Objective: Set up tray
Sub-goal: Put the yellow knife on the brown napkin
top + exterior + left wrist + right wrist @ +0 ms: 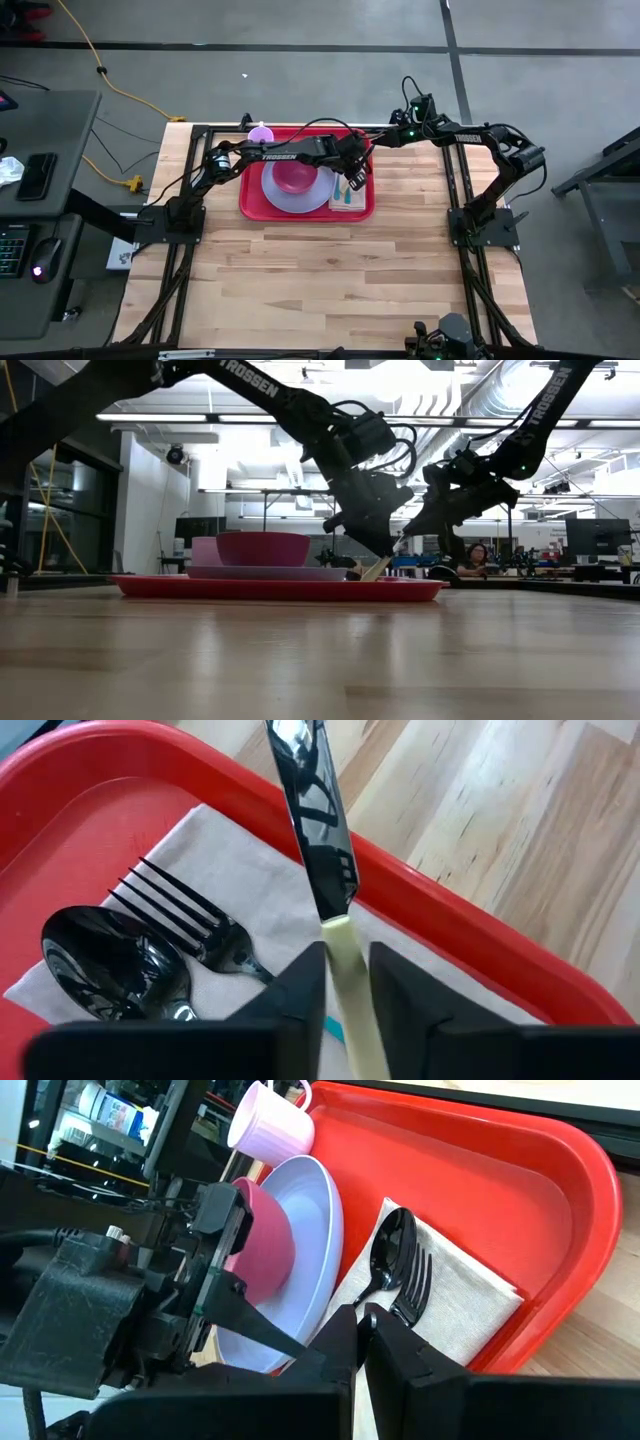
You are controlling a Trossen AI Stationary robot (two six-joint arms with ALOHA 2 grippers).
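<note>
1. The red tray (pixel 306 211) is seen flat on the wooden surface (pixel 330 290), near its far edge, between the two arm bases.
2. On the tray a lavender plate (pixel 292 195) is carried, with a magenta bowl (pixel 293 177) set on it; a pink cup (pixel 261 134) is found at the tray's far edge, toward its left corner.
3. A white napkin (pixel 250 890) is spread on the tray's right part, and a black spoon (pixel 118 965) and a black fork (pixel 190 920) are laid on it side by side.
4. The left pincer (pixel 346 982) is lowered over the napkin, and a knife (pixel 318 830) is gripped between its fingers by the pale handle, the dark blade pointing out over the tray's rim.
5. The knife's handle end is seen in the low view just at the tray floor; whether it touches cannot be told.
6. The right pincer (pixel 362 1342) is held closed on the end of the knife's blade, raised above the tray's right end, just beside the left arm.
</note>
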